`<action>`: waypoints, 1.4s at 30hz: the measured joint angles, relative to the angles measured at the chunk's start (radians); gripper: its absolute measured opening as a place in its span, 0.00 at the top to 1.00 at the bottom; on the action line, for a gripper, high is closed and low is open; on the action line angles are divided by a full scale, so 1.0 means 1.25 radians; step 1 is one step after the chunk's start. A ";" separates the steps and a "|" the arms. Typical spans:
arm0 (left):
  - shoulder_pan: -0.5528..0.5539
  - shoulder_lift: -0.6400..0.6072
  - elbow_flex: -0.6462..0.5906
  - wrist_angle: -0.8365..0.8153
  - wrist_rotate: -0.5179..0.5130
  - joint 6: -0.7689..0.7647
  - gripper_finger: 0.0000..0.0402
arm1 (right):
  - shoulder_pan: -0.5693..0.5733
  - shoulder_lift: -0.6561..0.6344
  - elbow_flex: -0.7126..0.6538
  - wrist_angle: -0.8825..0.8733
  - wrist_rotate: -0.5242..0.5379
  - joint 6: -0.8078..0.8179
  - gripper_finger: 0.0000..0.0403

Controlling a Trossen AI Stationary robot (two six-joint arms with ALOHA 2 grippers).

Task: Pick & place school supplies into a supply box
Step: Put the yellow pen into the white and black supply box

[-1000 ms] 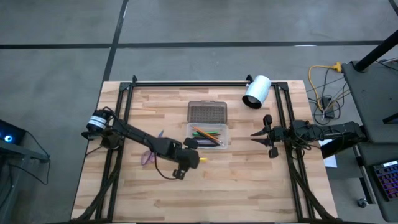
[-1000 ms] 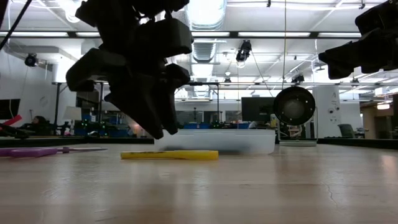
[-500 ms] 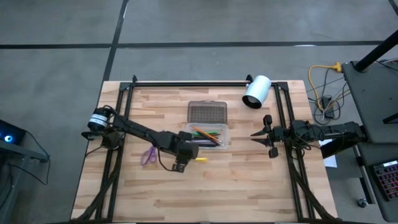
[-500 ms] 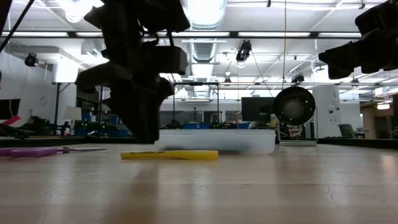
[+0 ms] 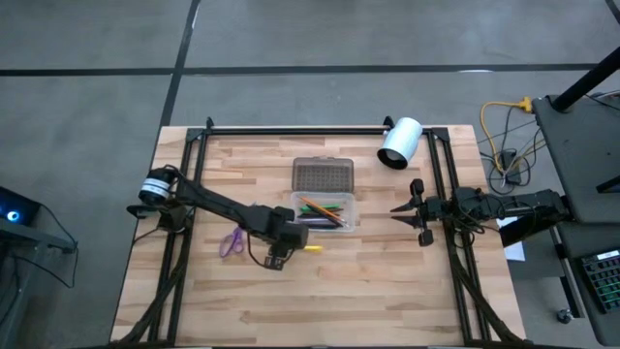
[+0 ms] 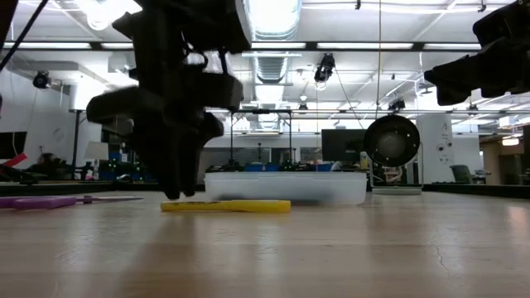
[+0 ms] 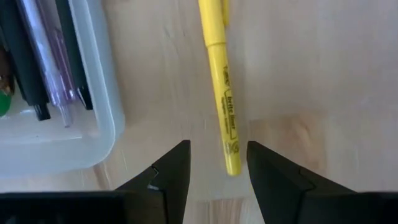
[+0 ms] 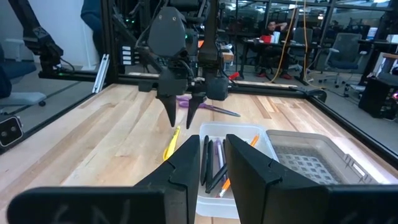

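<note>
A yellow pen point(image 7: 222, 99) lies flat on the wood beside the open clear supply box point(image 5: 326, 225). The box holds dark, green, pinkish and orange pens point(image 5: 323, 209). Its dotted grey lid point(image 5: 323, 175) lies flat just beyond it. My left gripper point(image 7: 217, 155) is open and points down, a finger on either side of the pen's end point(image 7: 232, 165) without touching it; the low view shows its tips point(image 6: 176, 195) close to the table. Purple-handled scissors point(image 5: 231, 242) lie to its left. My right gripper point(image 5: 412, 211) waits open, right of the box.
A white cylinder point(image 5: 399, 142) lies on its side at the table's far right, beyond the right arm. Black frame rails run along the left, right and far edges. Bare wood stretches across the near half of the table.
My left gripper has moved a little toward the table's left and come down, tipping from a slant to pointing straight down, until its tips stand low at the yellow pen's left end. The pen, box, scissors and right arm have kept still.
</note>
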State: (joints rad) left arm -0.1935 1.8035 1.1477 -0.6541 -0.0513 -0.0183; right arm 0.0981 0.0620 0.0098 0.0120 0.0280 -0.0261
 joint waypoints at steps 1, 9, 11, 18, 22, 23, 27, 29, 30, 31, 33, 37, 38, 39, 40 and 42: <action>0.003 0.006 0.000 -0.002 0.000 0.000 0.65 | 0.000 -0.001 0.000 0.000 0.000 0.000 0.83; 0.009 0.049 0.027 -0.033 0.004 0.005 0.65 | 0.000 -0.001 0.000 0.000 0.000 0.000 0.83; 0.009 0.052 0.032 -0.029 0.001 0.008 0.65 | 0.000 -0.001 0.000 0.000 0.000 0.000 0.83; 0.009 0.052 0.033 -0.021 0.000 0.017 0.65 | 0.000 0.000 0.000 0.000 0.000 0.000 0.83; 0.010 0.052 0.030 -0.017 0.001 0.030 0.65 | 0.000 -0.001 0.000 0.000 0.000 0.000 0.83; 0.010 0.052 0.030 -0.017 0.001 0.032 0.65 | 0.000 0.000 0.000 0.000 0.000 0.000 0.83; 0.010 0.052 0.029 -0.017 0.022 0.035 0.70 | 0.000 0.000 0.000 0.000 0.000 0.000 0.83; 0.010 0.052 0.029 -0.017 0.034 0.041 0.74 | 0.000 -0.001 0.000 0.000 0.000 0.000 0.83; 0.010 0.052 0.029 -0.017 0.036 0.045 0.76 | 0.000 -0.001 0.000 0.000 0.000 0.000 0.83; 0.010 0.052 0.029 -0.018 0.037 0.048 0.79 | 0.000 0.000 0.000 0.000 0.000 0.000 0.83; 0.010 0.052 0.029 -0.018 0.039 0.057 0.85 | 0.000 -0.001 0.000 0.000 0.000 0.000 0.83; 0.011 0.052 0.032 -0.022 0.042 0.076 0.96 | 0.000 -0.001 0.000 0.000 0.000 0.000 0.83; 0.011 0.052 0.033 -0.023 0.042 0.078 0.97 | 0.000 -0.001 0.000 0.000 0.000 0.000 0.83; 0.011 0.052 0.034 -0.024 0.042 0.083 0.97 | 0.000 0.000 0.000 0.000 0.000 0.000 0.83; 0.011 0.052 0.034 -0.024 0.042 0.089 0.97 | 0.000 -0.001 0.000 0.000 0.000 0.000 0.83; 0.011 0.052 0.034 -0.024 0.042 0.095 0.96 | 0.000 -0.001 0.000 0.000 0.000 0.000 0.83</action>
State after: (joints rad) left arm -0.1795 1.8687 1.1900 -0.6842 0.0015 0.1007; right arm 0.0982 0.0612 0.0101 0.0120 0.0277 -0.0261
